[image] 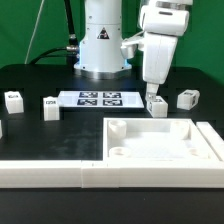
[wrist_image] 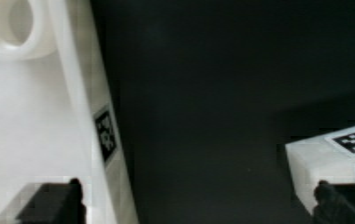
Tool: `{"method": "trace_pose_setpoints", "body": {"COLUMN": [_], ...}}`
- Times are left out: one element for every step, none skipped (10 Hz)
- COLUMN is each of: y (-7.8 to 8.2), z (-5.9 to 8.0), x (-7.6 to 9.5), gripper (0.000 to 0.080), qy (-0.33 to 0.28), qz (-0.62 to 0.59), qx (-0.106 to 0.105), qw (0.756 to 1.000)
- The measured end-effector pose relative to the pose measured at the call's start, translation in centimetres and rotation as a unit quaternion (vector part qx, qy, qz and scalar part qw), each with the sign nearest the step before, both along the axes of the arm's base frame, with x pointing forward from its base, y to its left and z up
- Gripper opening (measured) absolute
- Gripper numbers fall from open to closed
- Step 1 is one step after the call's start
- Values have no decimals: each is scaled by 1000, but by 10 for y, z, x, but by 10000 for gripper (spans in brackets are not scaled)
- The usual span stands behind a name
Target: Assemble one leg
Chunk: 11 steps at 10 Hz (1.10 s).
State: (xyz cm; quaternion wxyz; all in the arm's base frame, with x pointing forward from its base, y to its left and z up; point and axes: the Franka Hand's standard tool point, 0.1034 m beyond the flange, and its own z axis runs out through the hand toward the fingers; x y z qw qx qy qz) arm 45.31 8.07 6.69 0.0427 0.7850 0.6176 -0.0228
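Several small white legs with square tags stand on the black table: one (image: 157,103) right under my gripper, one (image: 187,97) further to the exterior view's right, and two (image: 14,98) (image: 50,107) at its left. My gripper (image: 152,93) hangs just above the nearest leg, open and empty. In the wrist view the gripper (wrist_image: 199,205) has its dark fingertips (wrist_image: 49,200) wide apart with the white panel's edge and bare black table between them. One tagged leg (wrist_image: 343,148) shows beside one fingertip.
The large flat white panel (image: 190,150) with raised rim and corner sockets lies at the front right, and its tagged edge (wrist_image: 85,120) shows in the wrist view. The marker board (image: 98,98) lies before the robot base. A long white bar (image: 50,172) runs along the front.
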Motion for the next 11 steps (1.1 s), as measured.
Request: {"method": "trace_pose_setpoints", "body": {"y": [-1,-2,-1,-1,-2,0,4,13,24,33,43], "z": [-1,-2,-2,-2,-3,-4,-7,-11,-13,-13,-14], "x": [0,0,0,0,-2,-9,-25,-39,-43,-45,-49], "gripper": [649,649,649,649,649,649,649,649,649,649,649], "qy": [1,1,-3,-7,-8,-24,-32,-30,-29,-30,-30], "qz": [-4,-5,-46,-90,-118,-229,-324,-410,-471,-506,-575], "qx": [0,0,1,2,2,18,30,31,33,35,37], "qw": [1000,1000,999,996,993,973,945,911,881,861,817]}}
